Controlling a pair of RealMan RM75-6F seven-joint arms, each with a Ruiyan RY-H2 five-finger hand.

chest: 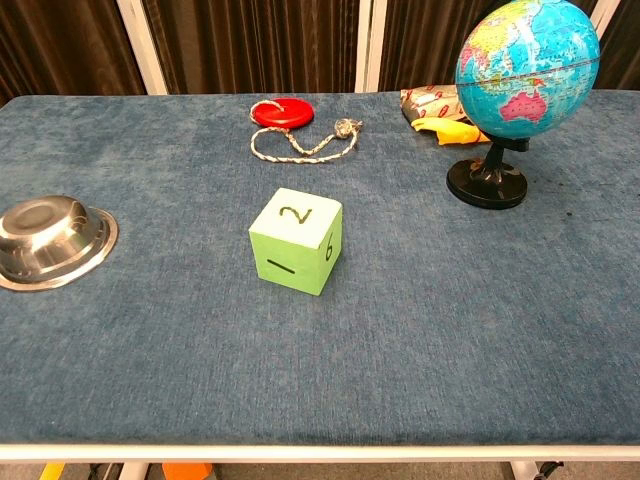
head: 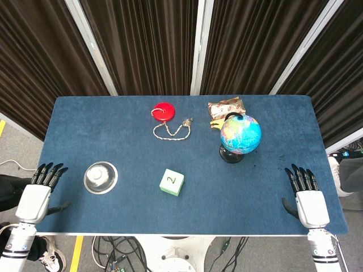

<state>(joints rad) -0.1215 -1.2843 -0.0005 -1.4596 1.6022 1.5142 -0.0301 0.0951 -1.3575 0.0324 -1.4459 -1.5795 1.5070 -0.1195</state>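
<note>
- The left hand (head: 35,198) is seen in the head view at the table's left near corner, palm down, its dark fingers (head: 50,173) stretched forward and slightly spread; nothing is held, and the hand is open.
- Its forearm is seen running back off the bottom left of the head view; the hand is not caught by the chest view.
- The steel bowl (head: 100,177) is found just right of the left hand's fingertips, apart from them, turned upside down on the blue table (head: 79,130).
- A red disc (head: 163,111) with a looped cord (head: 170,131) is laid near the table's far edge, well apart from both hands.
- A green die (head: 172,182) is set near the middle of the table, a 2 shown on its top face.
- A snack packet (head: 226,106) is placed at the far edge, with a globe (head: 240,135) on a black stand upright just in front of it.
- The right hand (head: 309,201) is held flat at the table's right near corner, fingers (head: 302,177) extended forward and a little apart, thumb out to the side; it is empty and open.
- The globe is the thing nearest to the right hand, though well apart from it.
</note>
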